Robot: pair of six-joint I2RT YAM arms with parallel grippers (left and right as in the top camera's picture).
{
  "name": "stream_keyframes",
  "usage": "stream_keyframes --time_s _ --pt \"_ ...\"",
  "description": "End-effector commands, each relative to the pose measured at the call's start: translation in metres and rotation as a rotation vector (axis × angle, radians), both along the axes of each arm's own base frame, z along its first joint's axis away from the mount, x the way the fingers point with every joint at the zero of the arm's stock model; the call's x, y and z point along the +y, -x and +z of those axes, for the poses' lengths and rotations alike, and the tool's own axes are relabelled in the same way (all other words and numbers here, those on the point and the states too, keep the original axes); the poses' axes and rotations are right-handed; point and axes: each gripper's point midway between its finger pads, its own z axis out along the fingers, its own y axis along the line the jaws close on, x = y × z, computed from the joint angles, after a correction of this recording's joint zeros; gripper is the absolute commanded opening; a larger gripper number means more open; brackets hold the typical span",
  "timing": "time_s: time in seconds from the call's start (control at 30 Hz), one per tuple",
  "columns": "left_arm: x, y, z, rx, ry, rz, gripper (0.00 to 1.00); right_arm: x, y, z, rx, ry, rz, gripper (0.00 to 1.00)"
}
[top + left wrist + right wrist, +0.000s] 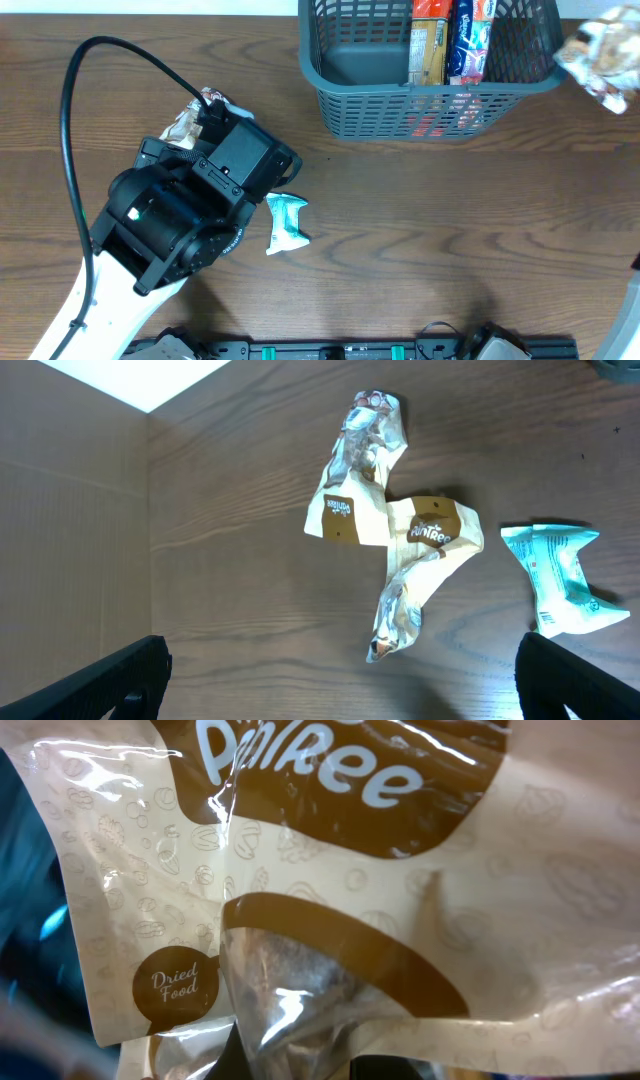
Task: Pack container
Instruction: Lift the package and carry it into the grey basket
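The left gripper [350, 685] hung wide open over two tan packets [420, 560], while the right gripper pinched a dried-food packet [598, 58] beside the container [380, 110].

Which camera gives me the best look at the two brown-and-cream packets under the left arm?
Left wrist: both brown-and-cream packets lie whole and unobstructed. Overhead shows only a corner of them peeking from behind the left arm. Right wrist shows nothing of them; a similar packet fills it.

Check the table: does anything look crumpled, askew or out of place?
Yes. Two brown packets lie crumpled and touching, edge to edge, with a creased teal packet beside them. All three are outside the basket.
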Motion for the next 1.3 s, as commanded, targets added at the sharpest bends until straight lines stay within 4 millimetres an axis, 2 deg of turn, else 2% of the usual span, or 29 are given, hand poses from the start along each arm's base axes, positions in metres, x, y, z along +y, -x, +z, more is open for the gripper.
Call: stream_keyframes --time_s 0.0,0.1,0.37,0.47,0.57,0.73,0.87,1.0,1.13,1.27 --pt "0.002 0.000 0.001 -0.004 0.006 0.015 0.99 0.017 -0.017 -0.003 -0.008 0.141 0.063 0.01" --pt "0.002 0.000 0.001 -0.004 0.007 0.015 0.99 0.027 -0.039 -0.020 0.014 0.209 0.117 0.01" --pt "0.002 0.000 0.001 -0.004 0.006 0.015 0.99 0.066 -0.106 -0.099 0.134 0.335 0.301 0.01" --pt "0.002 0.000 0.001 -0.004 0.006 0.015 0.99 0.070 -0.124 -0.122 0.196 0.344 0.291 0.01" --pt "0.002 0.000 0.001 -0.004 0.006 0.016 0.99 0.072 -0.136 -0.129 0.222 0.363 0.277 0.02" --pt "0.002 0.000 0.001 -0.005 0.006 0.016 0.99 0.055 -0.147 -0.126 0.297 0.440 0.164 0.03" --pt "0.002 0.000 0.001 -0.005 0.007 0.015 0.99 0.041 -0.149 -0.107 0.336 0.513 0.088 0.03" --pt "0.002 0.000 0.001 -0.005 0.007 0.016 0.98 0.037 -0.152 -0.091 0.344 0.569 0.072 0.04" --pt "0.002 0.000 0.001 -0.005 0.007 0.016 0.99 0.023 -0.162 -0.108 0.431 0.639 0.019 0.06" --pt "0.002 0.000 0.001 -0.004 0.007 0.015 0.99 0.021 -0.173 -0.146 0.543 0.668 0.049 0.05"
